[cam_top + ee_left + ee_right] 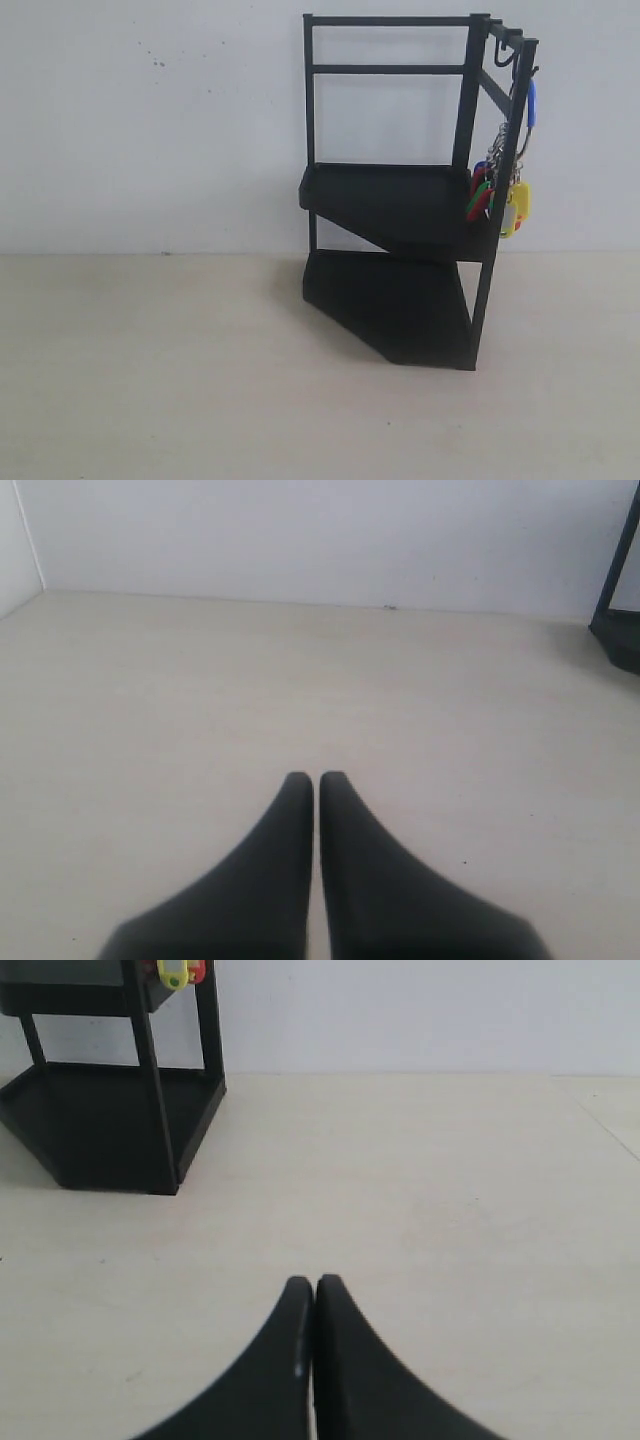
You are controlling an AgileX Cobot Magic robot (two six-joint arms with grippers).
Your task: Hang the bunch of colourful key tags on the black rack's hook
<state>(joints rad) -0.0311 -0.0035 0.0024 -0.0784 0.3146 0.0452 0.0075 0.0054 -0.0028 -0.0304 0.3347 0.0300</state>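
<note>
Left fingers (292,825) nearly touching, right fingers (296,1325) touching; both hold nothing.

Plain white wall (150,120) (a few dark specks (158,63)) behind a pale wood-grain surface (150,380).

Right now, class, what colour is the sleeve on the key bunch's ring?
Blue sleeve, clearest in exterior view.

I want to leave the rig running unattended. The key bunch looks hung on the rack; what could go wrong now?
1. The bunch hangs off the outer corner of the rack by its blue ring alone; a knock to the thin-posted rack might swing it loose.
2. The right gripper, shut and empty, points at bare table right of the rack; a careless sweep could hit it. The left gripper, also shut, points farther from the rack, so it seems the lesser threat.
</note>
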